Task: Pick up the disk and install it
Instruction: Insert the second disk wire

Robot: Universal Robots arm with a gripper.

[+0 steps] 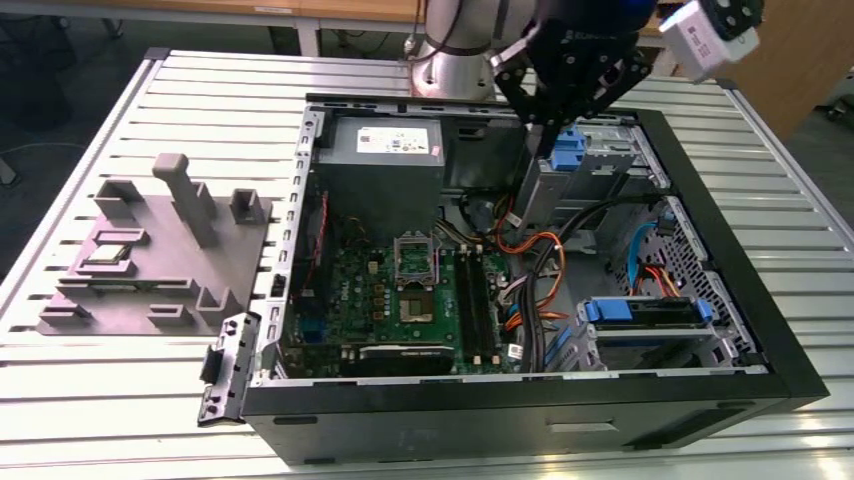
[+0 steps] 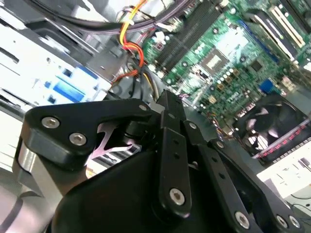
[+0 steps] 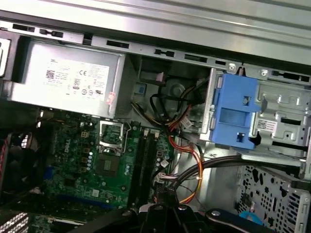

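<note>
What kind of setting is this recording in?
Likely a robotics lab or test bench: an opened computer case lies on a slatted metal table, a grey fixture block beside it, the gripper over the case.

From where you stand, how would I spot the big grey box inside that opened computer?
Find the open black computer case on the slatted metal table. Inside it, toward the exterior view's left and at the end nearest the robot arm's base, sits the grey metal box, just beyond the green circuit board. Unlike its neighbours, it is a plain closed box with a white sticker.
</note>
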